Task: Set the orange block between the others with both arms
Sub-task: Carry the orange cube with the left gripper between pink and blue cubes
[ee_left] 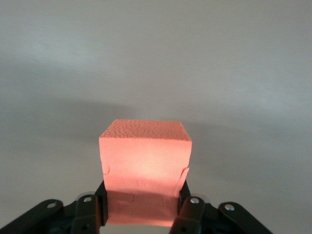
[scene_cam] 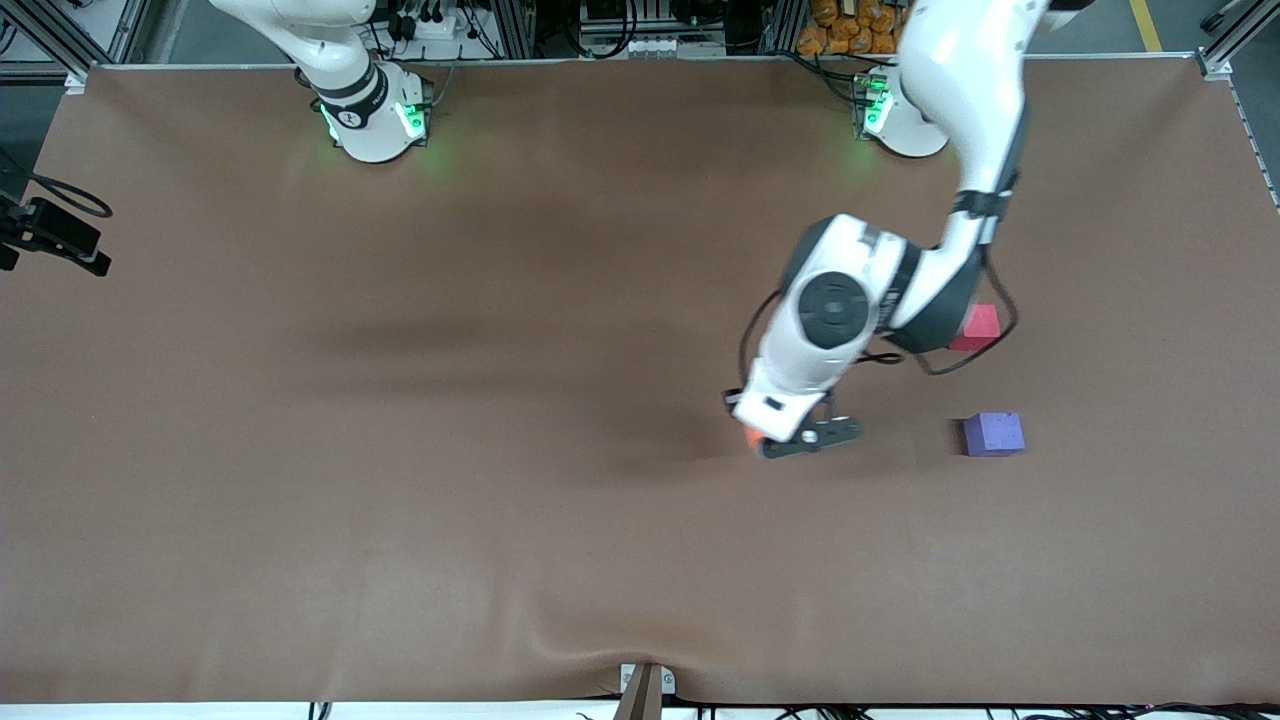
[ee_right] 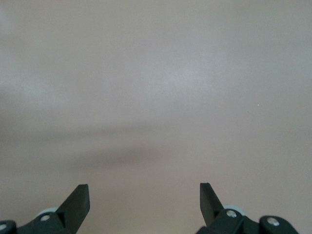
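The orange block (ee_left: 145,156) fills the space between the jaws of my left gripper (ee_left: 145,195), which is shut on its sides. In the front view only a sliver of the orange block (scene_cam: 751,438) peeks out under the left gripper (scene_cam: 770,440), well above the brown table. The purple cube (scene_cam: 993,434) sits toward the left arm's end of the table, apart from the gripper. The pinkish-red cube (scene_cam: 980,325) lies farther from the front camera, partly hidden by the left arm. My right gripper (ee_right: 144,197) is open over bare table and is partly cut off at the left edge of the front view.
My black right gripper shows over the table edge at the right arm's end. A small bracket (scene_cam: 645,685) sits at the table's near edge, where the brown cloth (scene_cam: 400,450) is wrinkled.
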{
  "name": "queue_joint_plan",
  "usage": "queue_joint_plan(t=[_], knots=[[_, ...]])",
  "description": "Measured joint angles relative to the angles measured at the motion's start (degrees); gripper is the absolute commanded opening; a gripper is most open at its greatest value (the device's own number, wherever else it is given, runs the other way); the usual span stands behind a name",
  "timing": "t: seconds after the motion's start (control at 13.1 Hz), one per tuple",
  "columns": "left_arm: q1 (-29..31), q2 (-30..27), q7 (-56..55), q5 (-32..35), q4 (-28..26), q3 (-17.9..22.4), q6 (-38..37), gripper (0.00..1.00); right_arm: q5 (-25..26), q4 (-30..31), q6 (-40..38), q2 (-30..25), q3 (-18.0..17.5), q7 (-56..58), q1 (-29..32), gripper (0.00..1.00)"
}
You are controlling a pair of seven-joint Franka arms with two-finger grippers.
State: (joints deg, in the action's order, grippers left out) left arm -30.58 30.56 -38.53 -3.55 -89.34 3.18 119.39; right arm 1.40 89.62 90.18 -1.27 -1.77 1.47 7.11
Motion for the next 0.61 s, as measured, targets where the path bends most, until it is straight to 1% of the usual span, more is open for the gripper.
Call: queue_joint_plan(t=[0.23,0.46,0.61], knots=[[5.92,-6.35,6.39,0.09,-10.55,0.08,3.56,0.22,0.0,0.01,0.4,0.33,-0.01,0.0,0.0,1.0],[13.74,-10.98,16.12,0.09,-17.39,0.04,4.68,0.22,0.0,0.01,0.58,0.33,0.01,0.0,0.01,1.0],[17.36,-13.4,20.94,0.09,-21.6,-0.05,4.74,0.22,0.0,0.02,0.58,0.34,0.0,0.0,0.01,1.0]])
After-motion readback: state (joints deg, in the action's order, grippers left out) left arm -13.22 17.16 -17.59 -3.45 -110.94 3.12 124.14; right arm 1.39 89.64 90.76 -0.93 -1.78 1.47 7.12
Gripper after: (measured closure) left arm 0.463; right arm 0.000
